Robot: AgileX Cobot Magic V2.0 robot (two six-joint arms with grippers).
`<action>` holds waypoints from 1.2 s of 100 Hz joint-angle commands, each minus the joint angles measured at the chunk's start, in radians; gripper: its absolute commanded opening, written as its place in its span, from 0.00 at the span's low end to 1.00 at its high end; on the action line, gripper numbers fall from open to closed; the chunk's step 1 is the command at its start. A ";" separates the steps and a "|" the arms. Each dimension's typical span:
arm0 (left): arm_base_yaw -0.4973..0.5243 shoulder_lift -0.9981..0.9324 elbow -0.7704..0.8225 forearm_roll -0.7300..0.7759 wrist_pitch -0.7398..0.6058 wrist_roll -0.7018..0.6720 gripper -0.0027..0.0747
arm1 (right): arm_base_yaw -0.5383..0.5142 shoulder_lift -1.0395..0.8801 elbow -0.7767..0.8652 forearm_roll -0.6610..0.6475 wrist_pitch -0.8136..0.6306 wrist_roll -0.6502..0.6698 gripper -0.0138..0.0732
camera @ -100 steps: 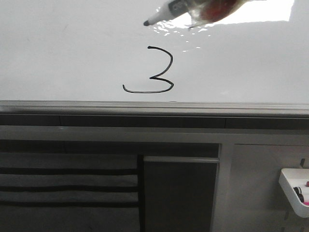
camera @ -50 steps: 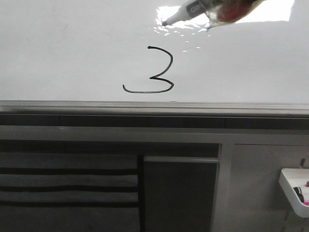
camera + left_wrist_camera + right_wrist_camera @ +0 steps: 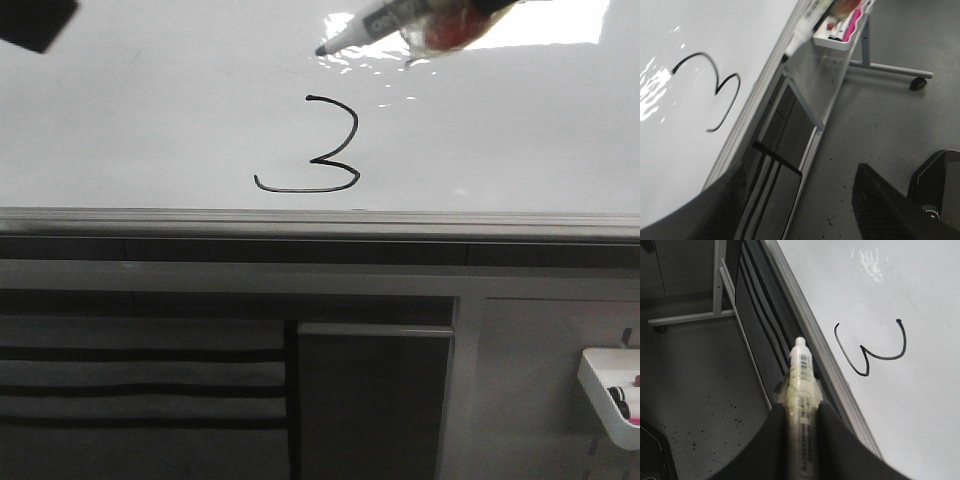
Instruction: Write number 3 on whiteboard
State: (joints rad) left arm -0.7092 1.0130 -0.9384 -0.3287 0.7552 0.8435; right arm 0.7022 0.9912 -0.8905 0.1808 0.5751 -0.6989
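Well, progress: the number 3 (image 3: 318,146) reads complete on the whiteboard (image 3: 150,120), a thin black stroke with a wide flat bottom curve; I'd judge the writing itself finished.
Where the digit sits: low on the board, just above the grey edge rail (image 3: 320,222), roughly mid-width in the front view.
What is left: as far as I can tell, only backing the marker away or putting it down; nothing more looks needed on the digit.
Marker (image 3: 801,385): uncapped, showing in front of the bright light patch at the top of the board, tip apart from the digit.
Right gripper (image 3: 801,415): fingers clamped on the marker's barrel.
Left gripper (image 3: 805,200): fingers spread wide with nothing between them, off to the side of the board.
Tray (image 3: 603,392): a small white tray hangs at the lower right of the stand, holding what look like markers, dark and pink; how many I cannot tell.
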 commanded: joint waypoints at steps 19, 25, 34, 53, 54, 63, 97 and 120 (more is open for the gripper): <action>-0.132 0.252 -0.227 -0.014 -0.060 0.076 0.57 | 0.000 0.005 -0.026 -0.003 -0.071 -0.034 0.10; -0.144 0.302 -0.270 -0.012 -0.060 0.096 0.57 | 0.000 0.005 -0.026 -0.003 -0.071 -0.034 0.10; -0.163 0.357 -0.318 -0.012 -0.060 0.104 0.57 | 0.000 0.005 -0.026 -0.003 -0.071 -0.034 0.10; -0.170 0.434 -0.366 0.026 -0.057 0.109 0.55 | 0.000 0.005 -0.026 -0.003 -0.071 -0.034 0.10; -0.170 0.434 -0.366 0.032 -0.057 0.109 0.55 | 0.000 0.005 -0.026 -0.003 -0.071 -0.034 0.10; -0.170 0.441 -0.366 0.058 -0.053 0.109 0.50 | 0.000 0.005 -0.026 -0.003 -0.071 -0.034 0.10; -0.170 0.441 -0.370 0.062 -0.055 0.109 0.21 | 0.000 0.005 -0.026 -0.003 -0.071 -0.034 0.10; -0.170 0.441 -0.370 0.062 -0.055 0.109 0.11 | 0.000 0.005 -0.026 -0.003 -0.071 -0.034 0.10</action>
State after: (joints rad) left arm -0.8713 1.4895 -1.2745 -0.2402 0.7448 0.9627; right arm 0.7022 1.0050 -0.8905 0.1808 0.5747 -0.7244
